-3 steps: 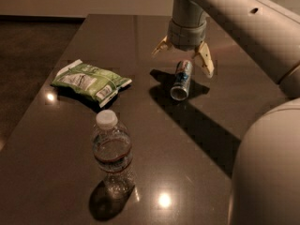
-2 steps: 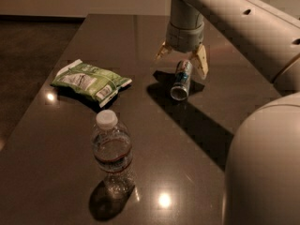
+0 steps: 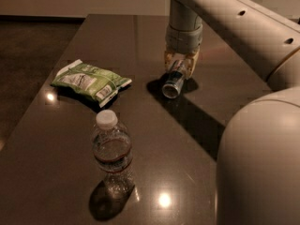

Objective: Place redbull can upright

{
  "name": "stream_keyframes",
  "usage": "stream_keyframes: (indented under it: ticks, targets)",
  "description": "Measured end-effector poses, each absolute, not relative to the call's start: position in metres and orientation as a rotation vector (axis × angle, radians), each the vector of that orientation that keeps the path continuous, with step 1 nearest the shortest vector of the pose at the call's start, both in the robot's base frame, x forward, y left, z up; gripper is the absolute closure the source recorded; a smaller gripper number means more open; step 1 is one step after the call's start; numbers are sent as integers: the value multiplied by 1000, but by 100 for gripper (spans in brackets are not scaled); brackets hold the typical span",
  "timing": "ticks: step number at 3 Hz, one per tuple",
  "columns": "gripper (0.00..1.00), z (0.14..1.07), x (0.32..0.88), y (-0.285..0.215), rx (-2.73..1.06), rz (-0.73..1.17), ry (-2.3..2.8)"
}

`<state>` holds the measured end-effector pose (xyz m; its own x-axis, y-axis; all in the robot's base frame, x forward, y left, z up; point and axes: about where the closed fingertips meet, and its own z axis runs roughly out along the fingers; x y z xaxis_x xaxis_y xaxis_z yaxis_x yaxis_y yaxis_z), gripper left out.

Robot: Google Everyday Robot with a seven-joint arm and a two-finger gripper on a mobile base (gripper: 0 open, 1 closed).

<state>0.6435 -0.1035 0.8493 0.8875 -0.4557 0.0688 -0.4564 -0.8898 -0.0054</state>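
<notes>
- The pincer [image 3: 179, 69], tan-padded at the end of the pale grey arm [image 3: 225, 13], is down at the far-middle part of the dark glossy surface [image 3: 140, 36], pointing almost straight down.
- The redbull can [image 3: 171, 86], a slim blue-and-silver metal cylinder, lies on its side directly beneath the pincer, resting on the surface.
- The pincer is drawn narrow, one finger on each flank of the can's far half; it appears to be merely straddling the can rather than clasping it yet.
- The can's long axis runs away from the camera and a little to the right. Its round silver end faces the viewer and sticks out clear of the pincer.
- The grip crosses that axis, so I judge the coming move calls for a lift, then a quarter-turn swing to bring the axis vertical.
- A crumpled green snack bag [image 3: 91, 81] lies well apart to the left.
- A clear plastic water bottle [image 3: 112, 153] with a white cap stands upright nearer the camera, also well apart.
</notes>
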Motion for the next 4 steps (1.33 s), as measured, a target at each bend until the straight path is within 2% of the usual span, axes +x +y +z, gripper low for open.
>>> stream_keyframes:
  ticks: [1,2,3,4]
  targets:
    - [87,865,650,-103,3078,168,-746]
    - [100,894,656,-101,3147,257,-742]
    - [100,918,659,-99,3225,357,-686]
    - [100,918,659,-99,3225,357,-686]
